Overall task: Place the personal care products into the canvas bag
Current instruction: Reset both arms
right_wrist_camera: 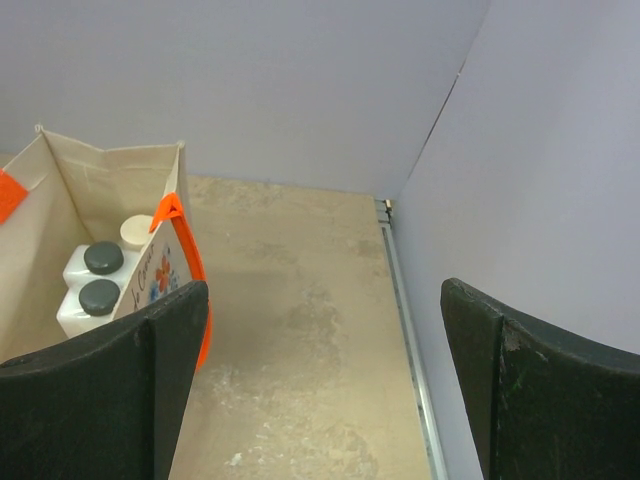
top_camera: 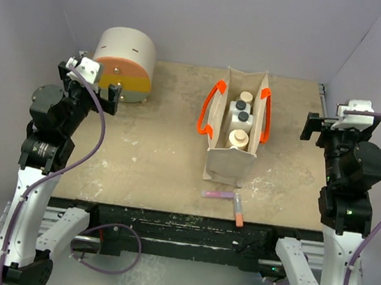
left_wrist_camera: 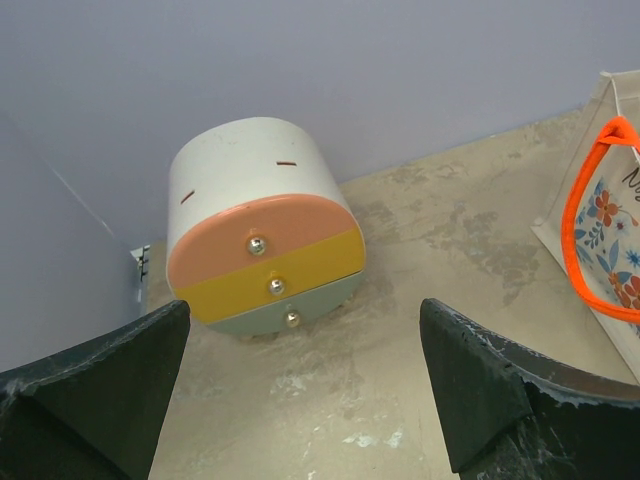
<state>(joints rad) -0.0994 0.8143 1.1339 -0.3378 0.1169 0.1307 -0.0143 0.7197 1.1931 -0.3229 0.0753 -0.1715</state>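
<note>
OK, status: both arms are parked high at the sides of the table (top_camera: pixel 154 152) and neither holds anything.

- left gripper (left_wrist_camera: pixel 300 400): jaws released, spread wide and empty, looking at the round drawer box (left_wrist_camera: pixel 260 225) at far left.
- right gripper (right_wrist_camera: pixel 325 390): same, spread and empty, aimed at the far right corner with the canvas bag (right_wrist_camera: pixel 110 180) at its left.

The bag stands upright right of centre with its mouth open. The top view shows four tops in a row inside:
- a cream cap (top_camera: pixel 246 96) at the far end
- two black caps (top_camera: pixel 240 105) on white bottles
- a wide cream top (top_camera: pixel 239 139) nearest, probably the squat jar

I can't find a clear-grey bottle in there. It may be hidden by the wall.

Two small items lie on the table just near of the bag: a pinkish tube (top_camera: pixel 216 195) and a grey tube (top_camera: pixel 238 210) with an orange end. Their ends are close, and I can't tell if they touch.

My read is that packing is mostly done, and what remains hinges on whether you count those tubes.

If you do, the next move is a low pinch on a thin item lying flat, with the jaws across its short axis. Then you lift it over the near wall and drop it into whatever gap is left. The row looks tight. Keep clear of the orange handles (top_camera: pixel 211 110) on the way in.
</note>
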